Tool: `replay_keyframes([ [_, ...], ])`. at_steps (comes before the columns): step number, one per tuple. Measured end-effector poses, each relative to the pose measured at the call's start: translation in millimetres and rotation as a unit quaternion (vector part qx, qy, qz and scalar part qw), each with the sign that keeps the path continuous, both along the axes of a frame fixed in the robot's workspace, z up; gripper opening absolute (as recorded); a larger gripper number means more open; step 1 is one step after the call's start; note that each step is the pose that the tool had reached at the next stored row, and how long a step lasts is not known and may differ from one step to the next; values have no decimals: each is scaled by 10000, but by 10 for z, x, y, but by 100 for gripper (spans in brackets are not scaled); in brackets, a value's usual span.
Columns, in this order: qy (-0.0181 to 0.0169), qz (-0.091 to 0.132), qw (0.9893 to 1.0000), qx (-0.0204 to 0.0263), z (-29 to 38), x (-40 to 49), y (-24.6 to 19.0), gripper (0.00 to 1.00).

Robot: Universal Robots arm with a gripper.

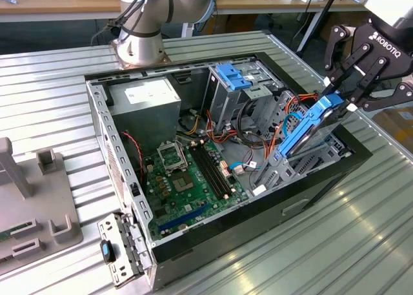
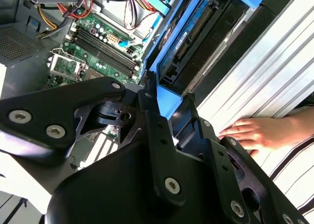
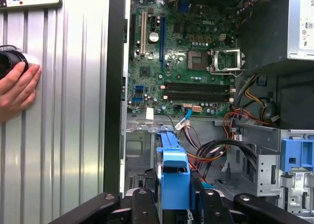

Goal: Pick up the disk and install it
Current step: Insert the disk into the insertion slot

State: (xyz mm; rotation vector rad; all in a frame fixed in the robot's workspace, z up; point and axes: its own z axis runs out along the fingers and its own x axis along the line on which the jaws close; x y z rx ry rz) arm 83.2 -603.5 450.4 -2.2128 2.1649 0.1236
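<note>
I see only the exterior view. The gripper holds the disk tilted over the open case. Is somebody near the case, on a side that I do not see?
Observer: Yes. In the second wrist view a person's hand lies flat on the ribbed table beside the case.
Operator: Understood. How do the fingers sit on the disk?
Observer: In the first wrist view the gripper is shut on the disk, with its fingers pressing it from both sides.
</note>
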Motion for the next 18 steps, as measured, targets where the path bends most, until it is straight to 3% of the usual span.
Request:
replay_keyframes([
  [1,0,0,10000,-1,-1,0,0,36],
  [4,0,0,10000,1,-137,0,0,36],
  [7,-4,0,10000,8,-199,0,-1,36],
  [18,-10,0,10000,37,-225,-4,0,36],
])
